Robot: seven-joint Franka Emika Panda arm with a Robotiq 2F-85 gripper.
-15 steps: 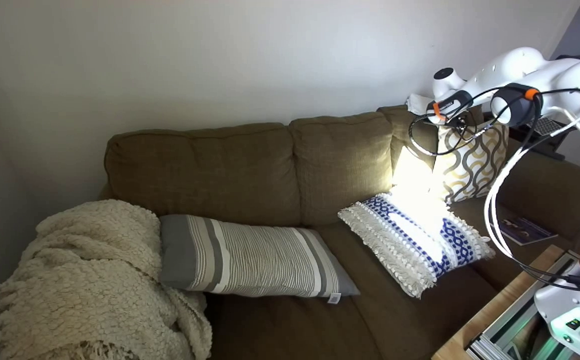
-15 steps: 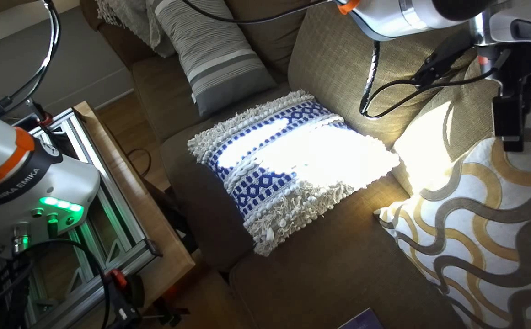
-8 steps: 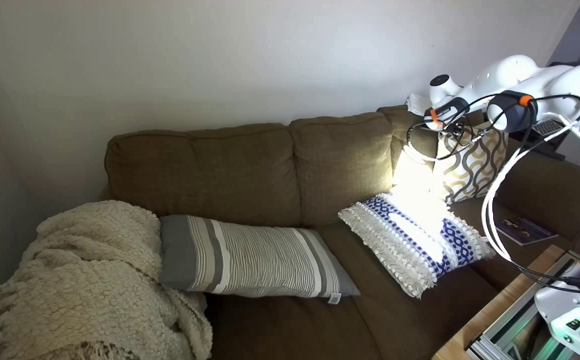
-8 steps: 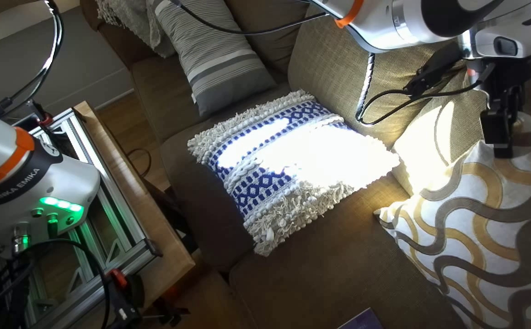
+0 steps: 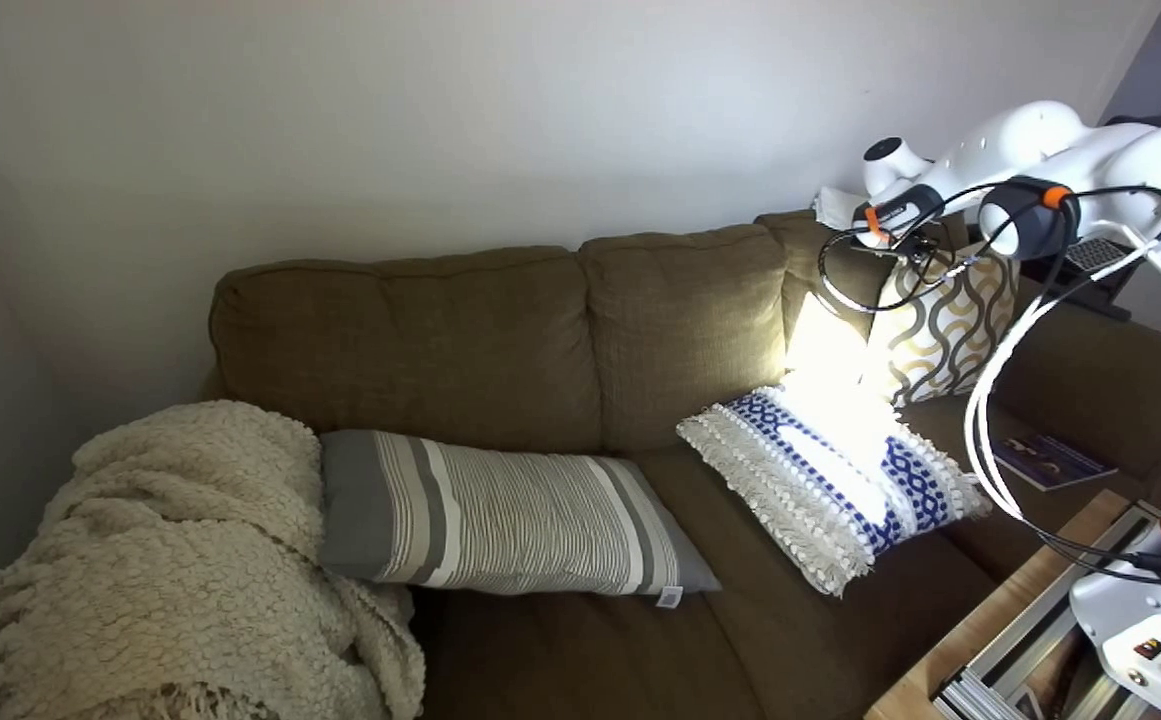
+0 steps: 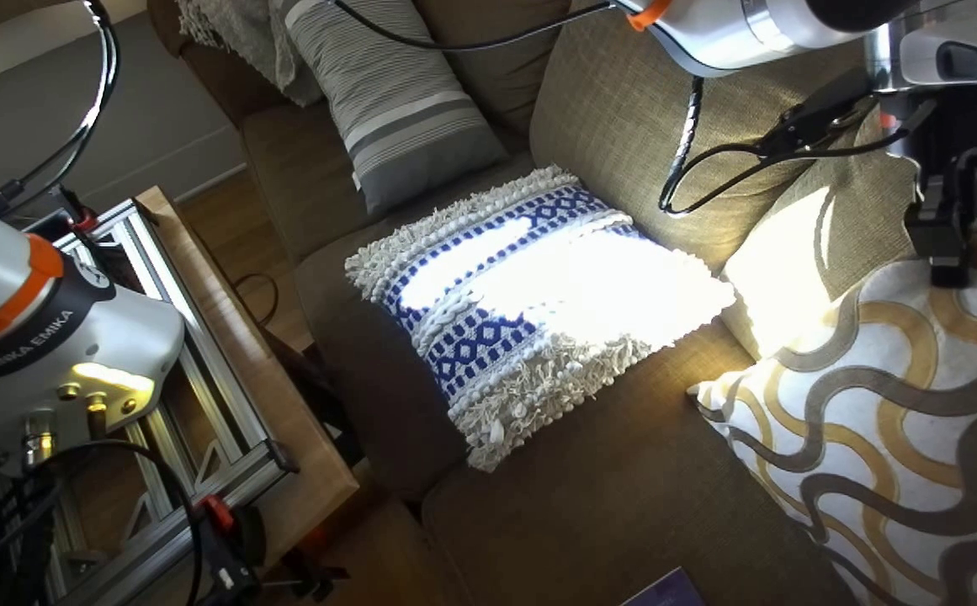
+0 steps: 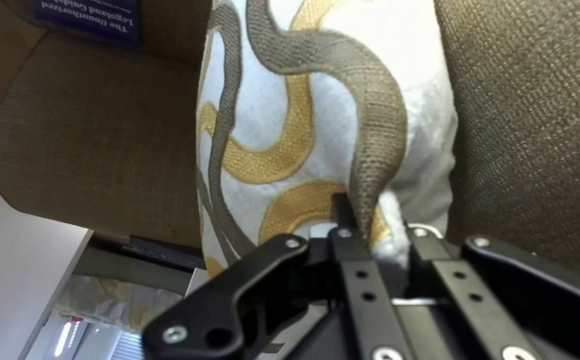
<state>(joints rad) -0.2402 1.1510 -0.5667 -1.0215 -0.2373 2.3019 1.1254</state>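
Note:
A white cushion with grey and gold wavy bands (image 5: 950, 325) leans in the sofa's corner; it also shows in an exterior view (image 6: 892, 404) and fills the middle of the wrist view (image 7: 270, 120). My black gripper (image 7: 372, 220) has its jaws closed on a pinched fold of this cushion's upper edge, and the bunched fabric stands between the two fingers. From outside, the gripper (image 6: 955, 261) points downward at the cushion's top. The fingertips are partly hidden by cloth in the wrist view.
A blue-and-white fringed cushion (image 5: 820, 480), brightly sunlit, lies on the brown sofa (image 5: 410, 350). Farther along are a grey striped cushion (image 5: 530, 515) and a cream blanket (image 5: 190, 560). A book (image 5: 1055, 460) lies on the seat. The arm's base stands on a wooden table (image 6: 320, 471).
The arm dipped, then rose again to about its earlier height. The jaws have closed on the wavy-patterned cushion, whose top edge has shifted slightly. The base's lights went from green to yellowish.

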